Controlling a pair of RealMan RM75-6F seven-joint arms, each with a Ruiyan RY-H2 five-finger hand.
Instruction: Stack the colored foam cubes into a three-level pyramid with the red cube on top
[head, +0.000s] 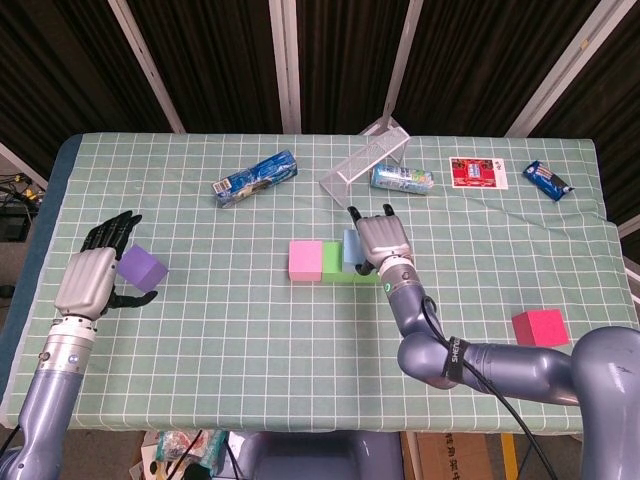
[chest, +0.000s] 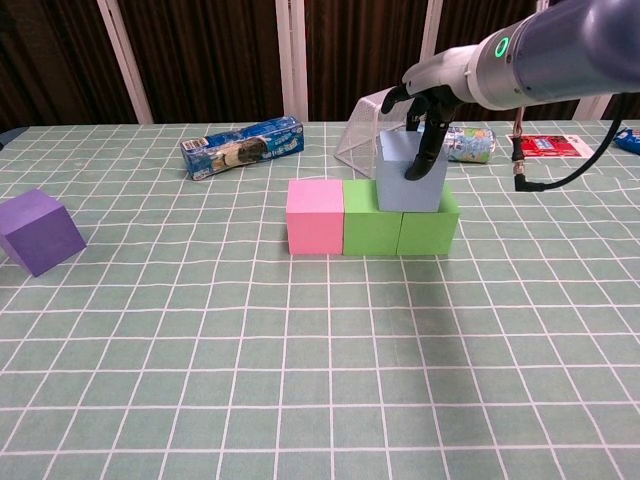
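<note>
A pink cube (chest: 315, 215) and two green cubes (chest: 371, 220) (chest: 428, 228) stand in a row at mid-table. On the two green ones sits a grey-blue cube (chest: 408, 182), also seen as the blue cube (head: 349, 248) in the head view. My right hand (chest: 428, 92) reaches over it from the right and grips it, one finger down its front face. The purple cube (head: 142, 268) lies at the far left, with my left hand (head: 95, 272) open just beside it, fingers spread. The red cube (head: 540, 327) sits alone at the right front.
A blue snack pack (chest: 243, 146) lies behind the row on the left. A tipped wire basket (chest: 362, 135) and a can (chest: 468, 143) sit behind my right hand. A red card (head: 477, 172) and a blue packet (head: 548, 178) lie at the back right.
</note>
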